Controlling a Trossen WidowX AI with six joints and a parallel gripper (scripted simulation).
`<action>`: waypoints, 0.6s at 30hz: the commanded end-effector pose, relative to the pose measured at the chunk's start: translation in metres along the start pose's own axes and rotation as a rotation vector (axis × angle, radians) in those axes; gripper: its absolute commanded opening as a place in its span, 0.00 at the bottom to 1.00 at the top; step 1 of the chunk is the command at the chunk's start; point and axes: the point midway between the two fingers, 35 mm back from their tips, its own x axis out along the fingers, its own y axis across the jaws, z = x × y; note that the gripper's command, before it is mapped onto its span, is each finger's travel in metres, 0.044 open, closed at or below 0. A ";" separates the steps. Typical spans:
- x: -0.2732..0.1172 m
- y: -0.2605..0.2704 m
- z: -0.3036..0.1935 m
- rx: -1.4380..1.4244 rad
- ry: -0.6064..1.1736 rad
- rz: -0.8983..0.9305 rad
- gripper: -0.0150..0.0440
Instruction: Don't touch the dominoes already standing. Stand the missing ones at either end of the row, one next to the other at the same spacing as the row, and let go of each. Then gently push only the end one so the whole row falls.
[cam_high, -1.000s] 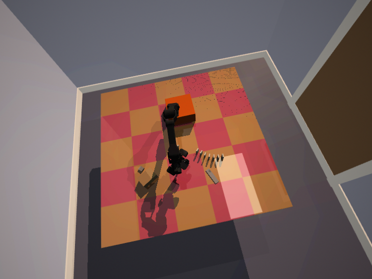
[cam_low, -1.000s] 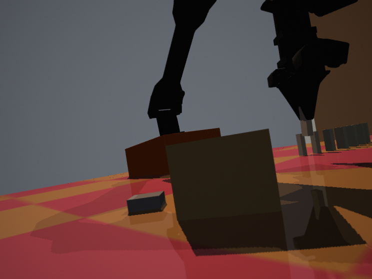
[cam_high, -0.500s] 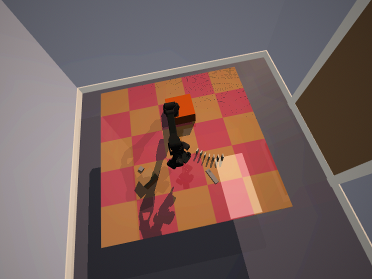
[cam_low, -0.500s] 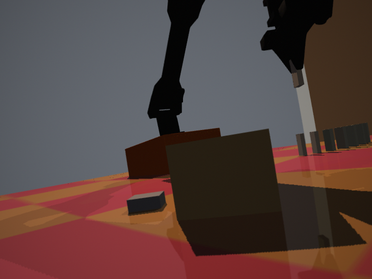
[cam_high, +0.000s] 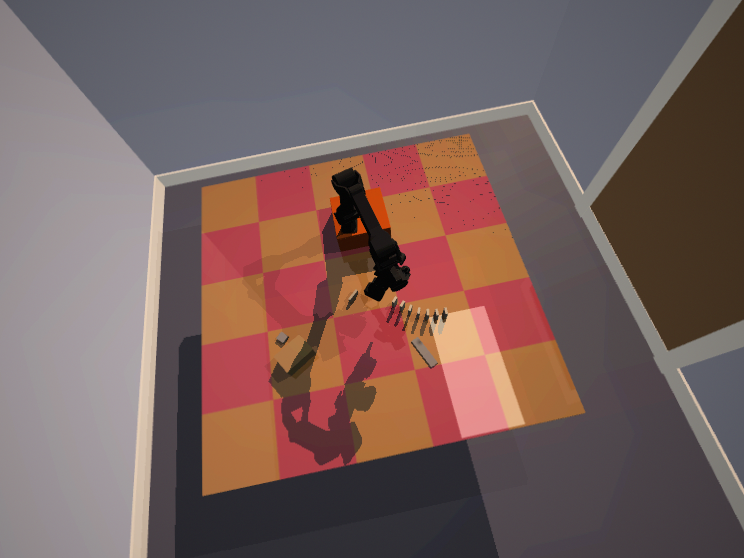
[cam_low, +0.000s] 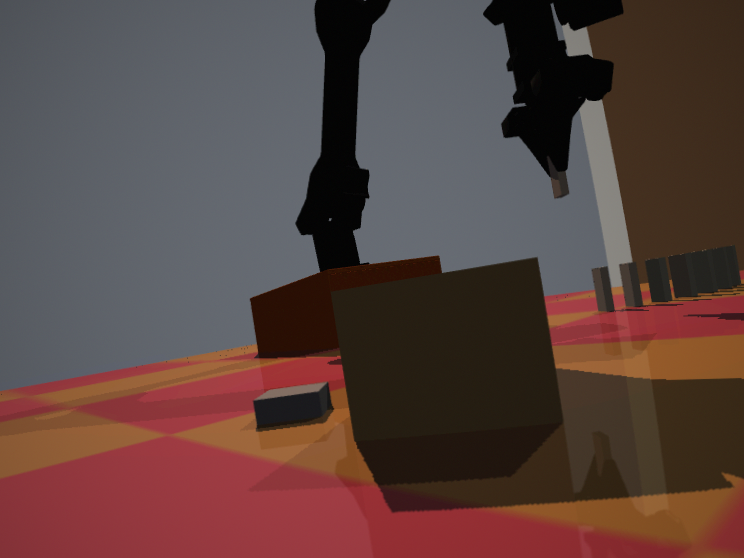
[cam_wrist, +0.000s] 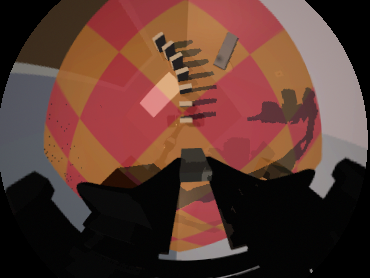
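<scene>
My gripper (cam_high: 375, 293) (cam_low: 558, 170) (cam_wrist: 193, 161) is shut on a grey domino (cam_low: 560, 184) (cam_wrist: 195, 157), whose lower end points down below the fingertips. It is held well above the floor, near the near end of the row, and touches no standing domino. The row shows several upright dominoes in a curved line; its nearest domino (cam_high: 393, 300) (cam_low: 602, 289) (cam_wrist: 186, 120) stands upright. Another slim grey piece (cam_high: 352, 297) is apart from the row, towards the base; it looks upright. In the top view the held domino is hidden by the gripper.
A long grey bar (cam_high: 424, 352) (cam_wrist: 226, 51) lies flat beside the row. A small grey block (cam_high: 281, 338) (cam_low: 292, 406) lies on the checkered mat (cam_high: 234, 444). A large dark box (cam_low: 444, 354) fills the front of the exterior view. The arm's orange base (cam_high: 376, 207) (cam_low: 294, 321) is behind.
</scene>
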 end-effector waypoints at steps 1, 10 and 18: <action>0.007 0.004 -0.003 0.017 -0.001 0.004 0.44; 0.069 0.001 0.002 0.017 -0.001 0.004 0.44; 0.124 0.004 -0.003 0.017 0.000 0.004 0.44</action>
